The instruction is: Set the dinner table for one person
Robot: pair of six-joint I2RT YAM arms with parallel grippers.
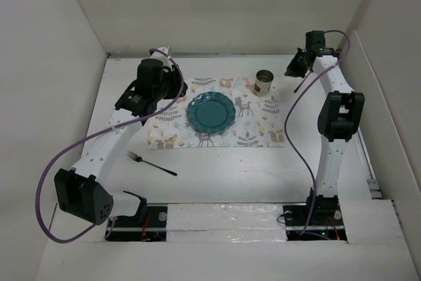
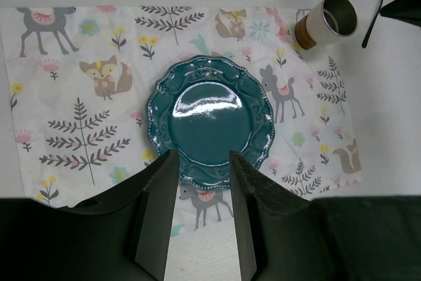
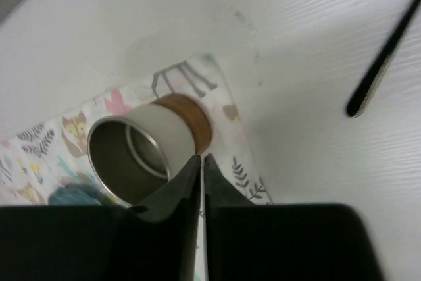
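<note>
Teal fills my left wrist view: the plate [image 2: 210, 120] sits in the middle of the placemat [image 2: 79, 116]. The left pincer [image 2: 202, 162] hangs off the plate's far left rim, jaws about half apart with nothing in them. The right pincer [image 3: 202, 159] is all but closed, with only a sliver between its fingers, and it too is empty. It hovers just to the right of the metal cup [image 3: 141, 156], which stands on the placemat's far right corner.

The table [image 1: 230, 169] spreads white under everything, far wider than the mat, which lies across its far middle.

My worry is on the right. The spoon [image 3: 385, 57] lies on bare table just beyond the cup, off the mat, and I judge it to be my next pick. With the fingers this close together, they would land on top of the thin handle rather than either side of it, and would push it away. A low swing back toward the mat could also clip the cup's rim and tip the cup over.

On the left, a straight descent would put the fingers down to the left of the plate. The fork [image 1: 151, 162] lies on the table toward the near left, well apart from the mat. The purple cable [image 1: 85, 143] loops close to that reach, so I'd watch for drag.
</note>
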